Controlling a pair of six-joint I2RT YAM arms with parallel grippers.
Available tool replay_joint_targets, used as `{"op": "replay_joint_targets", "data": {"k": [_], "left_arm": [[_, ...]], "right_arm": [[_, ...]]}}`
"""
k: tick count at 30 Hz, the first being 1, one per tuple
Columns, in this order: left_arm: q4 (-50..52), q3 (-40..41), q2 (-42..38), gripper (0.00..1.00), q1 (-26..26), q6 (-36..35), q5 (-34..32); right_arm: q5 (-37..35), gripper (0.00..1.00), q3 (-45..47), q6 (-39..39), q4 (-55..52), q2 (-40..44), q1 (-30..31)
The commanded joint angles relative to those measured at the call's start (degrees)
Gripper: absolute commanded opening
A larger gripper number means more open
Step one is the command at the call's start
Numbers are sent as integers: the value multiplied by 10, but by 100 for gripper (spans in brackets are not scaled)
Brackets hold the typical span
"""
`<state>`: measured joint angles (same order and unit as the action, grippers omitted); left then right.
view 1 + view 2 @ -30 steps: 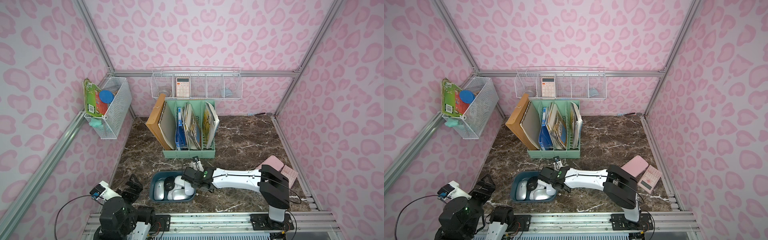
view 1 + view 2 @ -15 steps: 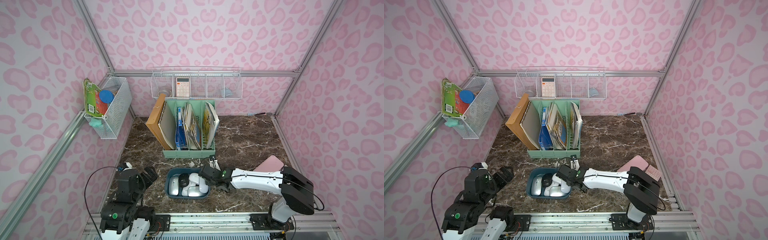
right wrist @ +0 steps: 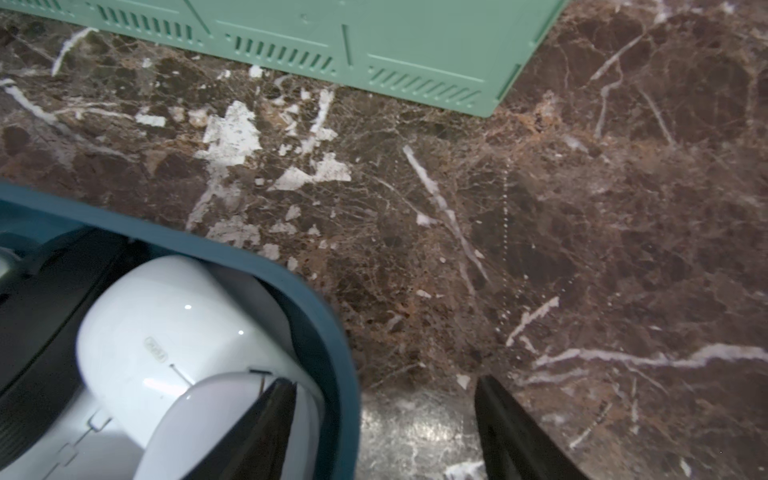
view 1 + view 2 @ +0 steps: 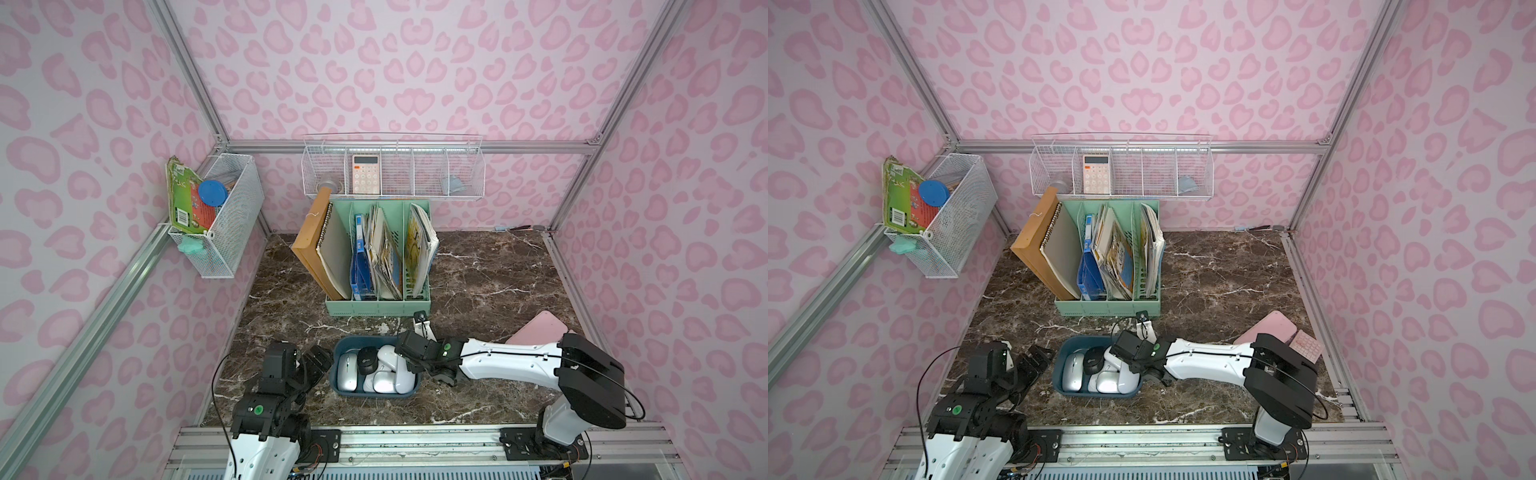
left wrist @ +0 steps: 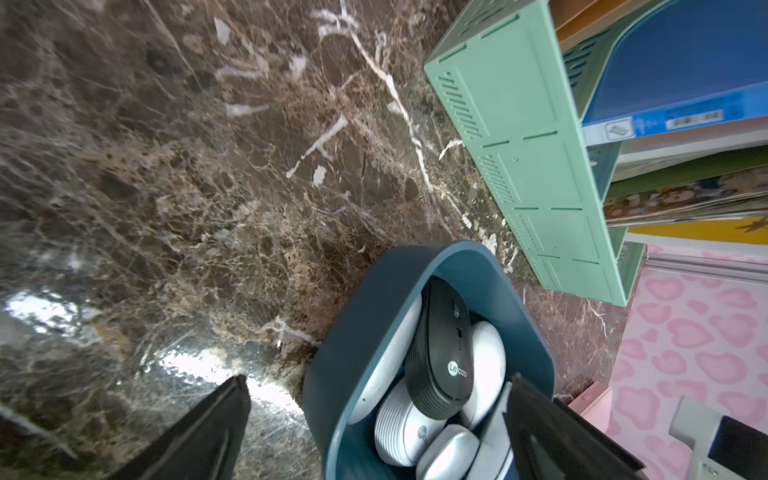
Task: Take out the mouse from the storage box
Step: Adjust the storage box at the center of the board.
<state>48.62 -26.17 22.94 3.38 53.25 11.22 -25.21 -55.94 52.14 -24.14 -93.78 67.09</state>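
The storage box (image 4: 376, 394), a dark teal tub, sits at the front middle of the marble table in both top views. Several mice lie in it: a black mouse (image 4: 366, 360) on top of white ones (image 4: 347, 372). My right gripper (image 3: 382, 415) is open astride the box's right wall (image 3: 232, 249). One finger (image 3: 274, 415) is inside against a white mouse (image 3: 166, 324), and the other is outside above the table. My left gripper (image 5: 378, 378) is open at the box's left end (image 5: 345, 345), gripping nothing. The black mouse (image 5: 444, 353) lies just beyond it.
A mint-green file holder (image 4: 378, 307) full of books stands just behind the box. A pink case (image 4: 538, 328) lies at the right behind my right arm, with a pink keypad (image 4: 1306, 347) beside it. White wire baskets (image 4: 392, 170) hang on the walls.
The box has slid to the right with my right gripper hooked over its wall. My left arm has come forward from the front left corner to the box's left end.
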Motion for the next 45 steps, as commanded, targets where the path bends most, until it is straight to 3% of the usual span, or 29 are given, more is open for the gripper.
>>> {"op": "replay_joint_targets", "data": {"k": [1,11,18,25,34,41,45], "left_arm": [[-46,12,18,100,3,6,36],[-94,38,54,99,20,4,61],[-126,43,86,97,36,-3,75],[-166,16,173,95,89,-23,68],[-208,-12,250,86,166,-10,29],[-264,-44,328,80,204,1,16],[-282,-85,406,71,232,-3,8]], "right_arm": [[24,71,26,-9,24,23,-16],[34,69,51,-15,23,35,-71],[22,70,41,-30,36,47,-51],[126,70,82,-10,101,65,-88],[61,69,53,-33,46,37,-106],[60,69,79,-60,69,64,-163],[73,69,91,-71,84,85,-185]]}}
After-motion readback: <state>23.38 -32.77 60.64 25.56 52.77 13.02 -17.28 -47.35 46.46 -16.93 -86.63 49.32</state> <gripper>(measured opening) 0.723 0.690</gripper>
